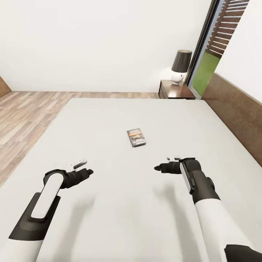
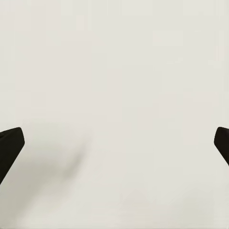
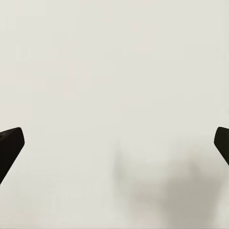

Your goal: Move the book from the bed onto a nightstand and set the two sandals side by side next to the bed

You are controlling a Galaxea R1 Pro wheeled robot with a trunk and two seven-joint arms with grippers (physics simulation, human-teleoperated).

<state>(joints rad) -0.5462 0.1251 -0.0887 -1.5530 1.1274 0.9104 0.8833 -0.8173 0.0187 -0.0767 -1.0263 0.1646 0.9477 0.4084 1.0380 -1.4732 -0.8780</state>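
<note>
Book point(image 1: 136, 137) is lying mid-bed point(image 1: 109, 120), nightstand point(image 1: 174, 91) standing beyond by white wall, both hands, left hand point(image 1: 88, 171) and right hand point(image 1: 157, 168), hovering released.

dark-shaded table lamp point(image 1: 180, 66), glass door point(image 1: 211, 54), green lawn outside point(image 1: 204, 72)

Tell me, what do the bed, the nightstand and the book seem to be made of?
Bed: off-white matte surface, probably fabric; it is plain and without shine. Its headboard looks like brown wood.
Nightstand: dark brown wood, it seems, with a glossy top that reflects light.
Book: likely a paper cover, thin and flat, printed dark with an orange band.
</note>
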